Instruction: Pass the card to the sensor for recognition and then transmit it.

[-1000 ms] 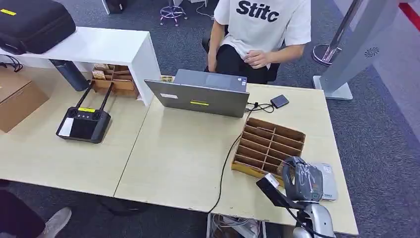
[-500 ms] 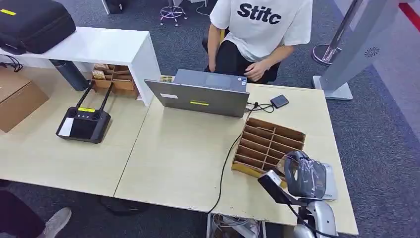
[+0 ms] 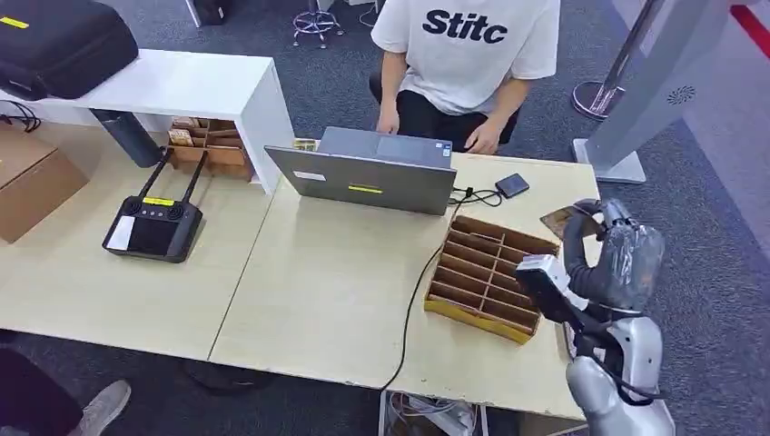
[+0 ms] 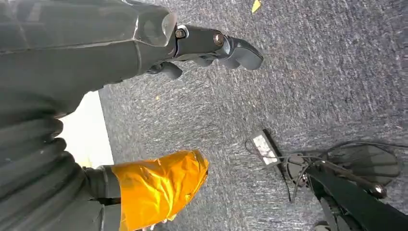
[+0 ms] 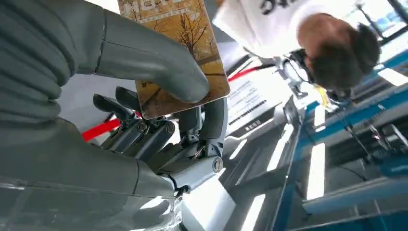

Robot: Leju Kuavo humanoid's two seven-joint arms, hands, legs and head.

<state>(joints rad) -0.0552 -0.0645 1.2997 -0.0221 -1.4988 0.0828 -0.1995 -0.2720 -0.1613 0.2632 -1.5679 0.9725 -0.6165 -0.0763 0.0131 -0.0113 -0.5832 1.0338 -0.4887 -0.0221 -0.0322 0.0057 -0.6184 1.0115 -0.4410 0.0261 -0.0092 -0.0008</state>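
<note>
Our right hand (image 3: 607, 250) pinches the card (image 3: 565, 221) between thumb and fingers at the head view's right, above the wooden divider box (image 3: 491, 275). Our left hand (image 4: 202, 45) hangs with fingers loosely apart, holding nothing.

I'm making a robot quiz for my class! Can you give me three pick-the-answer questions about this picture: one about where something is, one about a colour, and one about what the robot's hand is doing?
1. Where is the laptop?
A. on the floor
B. on the table, in front of the person
C. inside the tray

2. What colour is the person's shirt?
A. white
B. red
C. green

3. What is the right hand doing?
A. resting flat on the table
B. holding a card
C. hanging with nothing in it

Answers: 1 B, the laptop stands on the table's far edge facing the person. 2 A, the shirt is white with dark letters. 3 B, the thumb presses the card against the fingers.
</note>
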